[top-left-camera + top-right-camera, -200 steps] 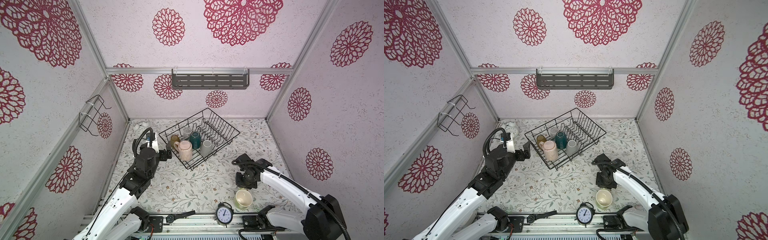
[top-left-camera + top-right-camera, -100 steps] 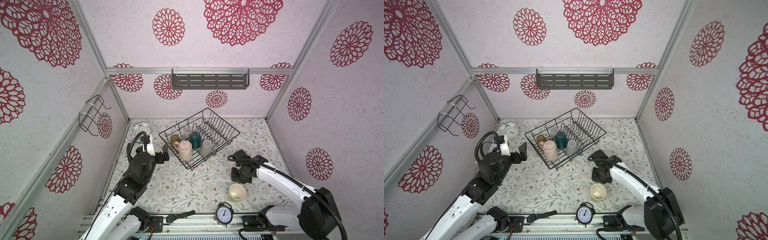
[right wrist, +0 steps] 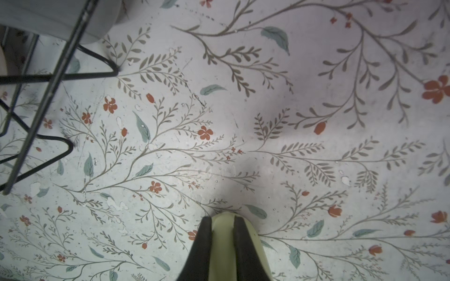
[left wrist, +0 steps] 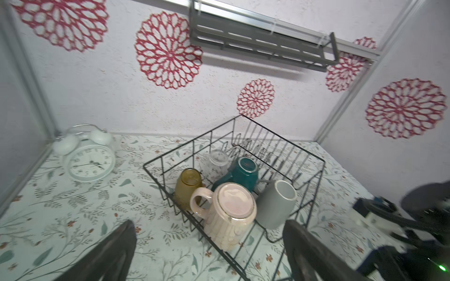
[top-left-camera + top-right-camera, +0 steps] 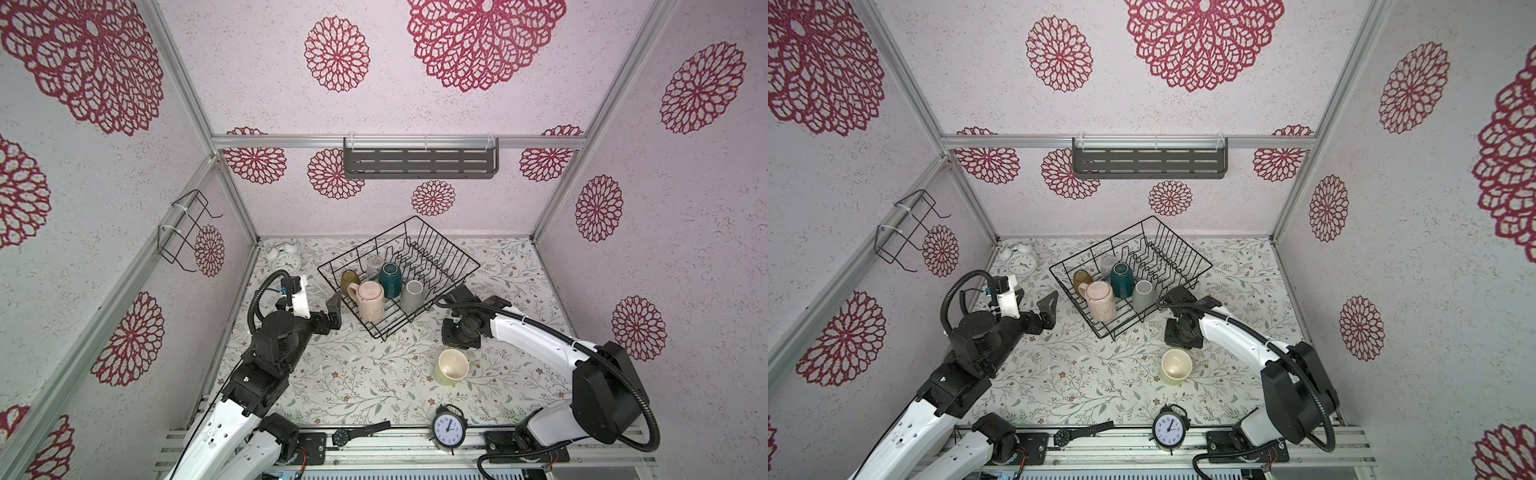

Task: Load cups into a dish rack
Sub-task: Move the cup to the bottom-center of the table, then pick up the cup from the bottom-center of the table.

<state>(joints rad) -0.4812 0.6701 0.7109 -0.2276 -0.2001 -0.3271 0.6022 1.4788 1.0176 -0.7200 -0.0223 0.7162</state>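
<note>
The black wire dish rack (image 5: 449,242) holds an amber tumbler (image 5: 349,281), a clear glass (image 5: 374,264), a teal mug (image 5: 390,279), a ribbed pink mug (image 5: 370,300) and a grey mug (image 5: 412,295), all upside down. My right gripper (image 3: 221,220) is shut on the pale yellow-green mug (image 5: 451,366), which stands on the table just in front of the rack's near corner with its cream inside facing up. My left gripper (image 5: 334,311) stands open and empty beside the rack's left side; the left wrist view looks past its fingers (image 4: 117,250) at the pink mug (image 4: 229,214).
A white alarm clock (image 5: 284,257) stands in the back left corner. At the front edge stand a black alarm clock (image 5: 448,428) and a wristwatch (image 5: 345,435). A grey slotted shelf (image 5: 419,162) hangs on the back wall and a wire bracket (image 5: 183,232) on the left wall.
My right gripper has moved the yellow-green mug leftward and away from the front edge, toward the rack. My left arm has drawn back a little; its gripper stays open by the rack.
</note>
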